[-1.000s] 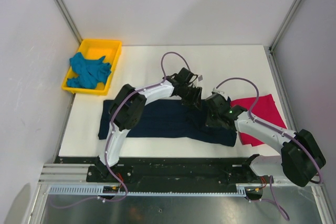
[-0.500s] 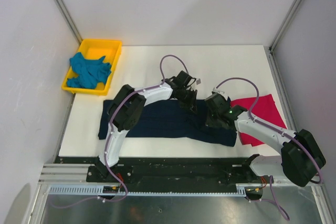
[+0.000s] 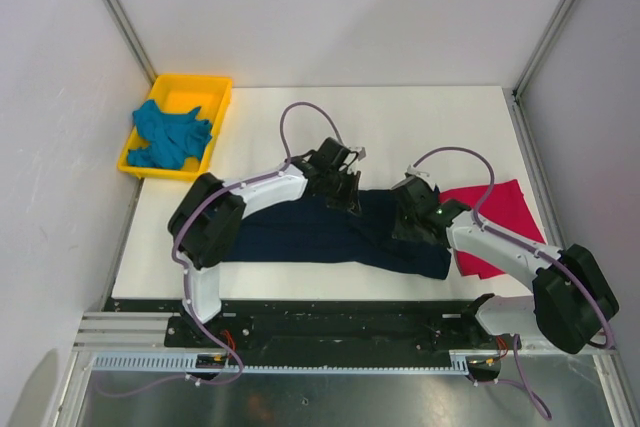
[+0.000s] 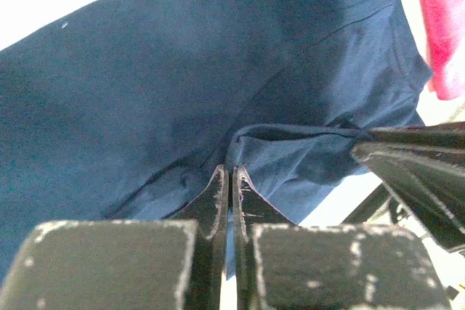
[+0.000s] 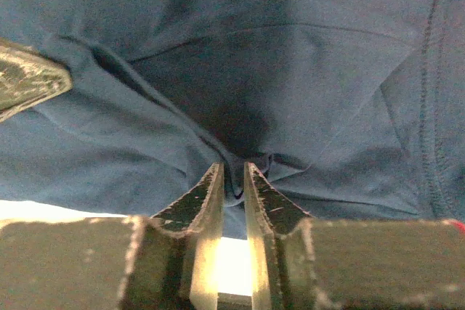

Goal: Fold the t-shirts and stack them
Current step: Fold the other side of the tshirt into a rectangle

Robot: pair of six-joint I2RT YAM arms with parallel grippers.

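Observation:
The navy t-shirt (image 3: 300, 232) lies spread along the table's front. My left gripper (image 3: 345, 197) is at its far edge, shut on a fold of navy cloth (image 4: 145, 92), with the tips (image 4: 231, 173) pressed together on it. Just to the right, my right gripper (image 3: 405, 225) rests on the same shirt (image 5: 290, 70). Its jaws (image 5: 232, 173) stand a little apart, and a small pucker of cloth sits between the tips. The crimson-pink t-shirt (image 3: 500, 217) lies flat at the right, partly under the right arm. The teal t-shirt (image 3: 170, 137) is bunched in the tray.
A yellow tray (image 3: 215, 87) sits at the table's far left corner. Bare white tabletop (image 3: 420, 127) stretches behind the shirts. Both grippers work close together; the right gripper's finger (image 4: 414, 157) shows in the left wrist view.
The left gripper has shut on the navy cloth and shifted left with it, its elbow swinging left. The right gripper's jaws have parted slightly.

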